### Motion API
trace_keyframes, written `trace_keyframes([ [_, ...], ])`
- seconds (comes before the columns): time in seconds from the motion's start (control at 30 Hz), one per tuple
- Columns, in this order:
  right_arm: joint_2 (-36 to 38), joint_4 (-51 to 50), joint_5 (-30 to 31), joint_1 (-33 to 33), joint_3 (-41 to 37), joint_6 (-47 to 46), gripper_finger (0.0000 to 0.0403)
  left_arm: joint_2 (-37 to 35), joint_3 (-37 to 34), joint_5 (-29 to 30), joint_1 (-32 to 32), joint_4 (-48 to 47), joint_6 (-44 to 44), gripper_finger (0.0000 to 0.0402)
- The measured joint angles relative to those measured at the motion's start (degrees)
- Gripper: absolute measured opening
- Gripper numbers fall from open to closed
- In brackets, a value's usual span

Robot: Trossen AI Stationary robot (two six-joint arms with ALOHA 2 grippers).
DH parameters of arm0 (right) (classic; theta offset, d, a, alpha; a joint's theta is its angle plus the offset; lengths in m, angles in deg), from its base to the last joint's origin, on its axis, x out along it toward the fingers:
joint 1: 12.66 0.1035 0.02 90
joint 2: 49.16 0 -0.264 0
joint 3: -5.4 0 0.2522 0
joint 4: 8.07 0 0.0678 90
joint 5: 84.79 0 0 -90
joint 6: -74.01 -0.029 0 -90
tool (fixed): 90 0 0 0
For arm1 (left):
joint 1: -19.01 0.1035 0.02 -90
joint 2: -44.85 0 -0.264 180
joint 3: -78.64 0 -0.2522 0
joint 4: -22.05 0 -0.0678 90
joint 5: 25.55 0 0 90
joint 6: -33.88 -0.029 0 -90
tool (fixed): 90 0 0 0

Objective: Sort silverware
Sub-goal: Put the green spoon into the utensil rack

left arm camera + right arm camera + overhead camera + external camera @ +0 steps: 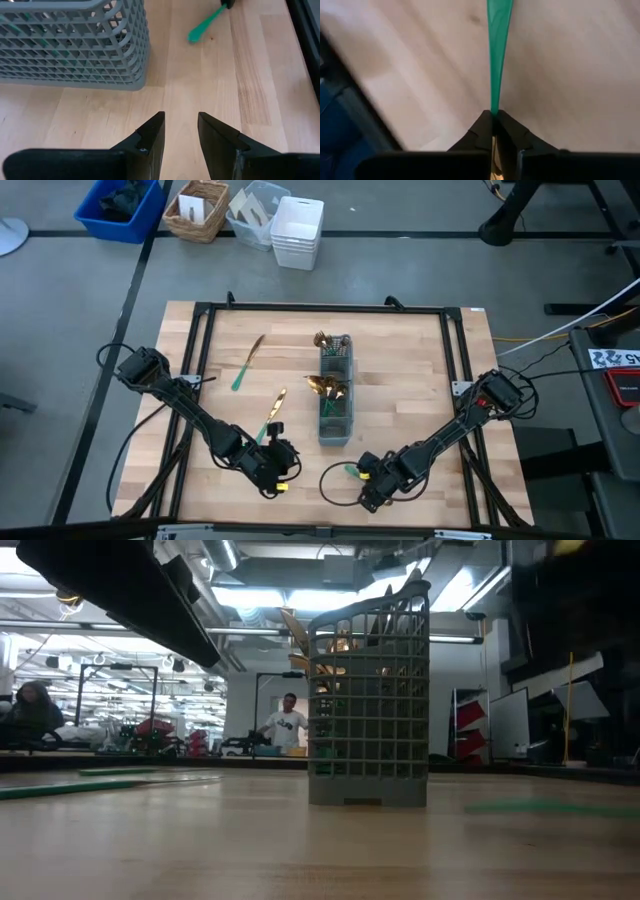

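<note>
Right gripper (494, 131) fingers clamped on a slim green-handled gold utensil (498, 45), handle running straight ahead; left gripper (181, 137) fingers apart over the desk

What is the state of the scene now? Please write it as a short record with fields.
right gripper: shut on green-handled utensil, low at the table's near edge
left gripper: open, empty, over bare wood near the caddy
caddy: grey, mid-table, holding several gold-headed pieces
loose on table: knife; second piece, both left of the caddy
</note>
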Motion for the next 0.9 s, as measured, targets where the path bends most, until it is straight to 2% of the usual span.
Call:
trace_keyframes([
  [0.33, 0.17, -0.7, -1.9, -1.18, 5.06, 10.01, 0.0007, 0.0, 0.0, -0.01, 0.0, 6.68, -5.31, 0.0109],
  [0.5, 0.26, -0.66, -5.54, -2.8, 6.87, 14.74, 0.0009, -0.07, 0.07, -0.46, -0.76, 9.37, -8.89, 0.0109],
  [0.9, 0.33, 0.13, -7.44, -7.68, 12.92, 29.67, 0.0007, -7.43, 1.29, -0.04, -8.4, 9.38, -10.86, 0.0109],
])
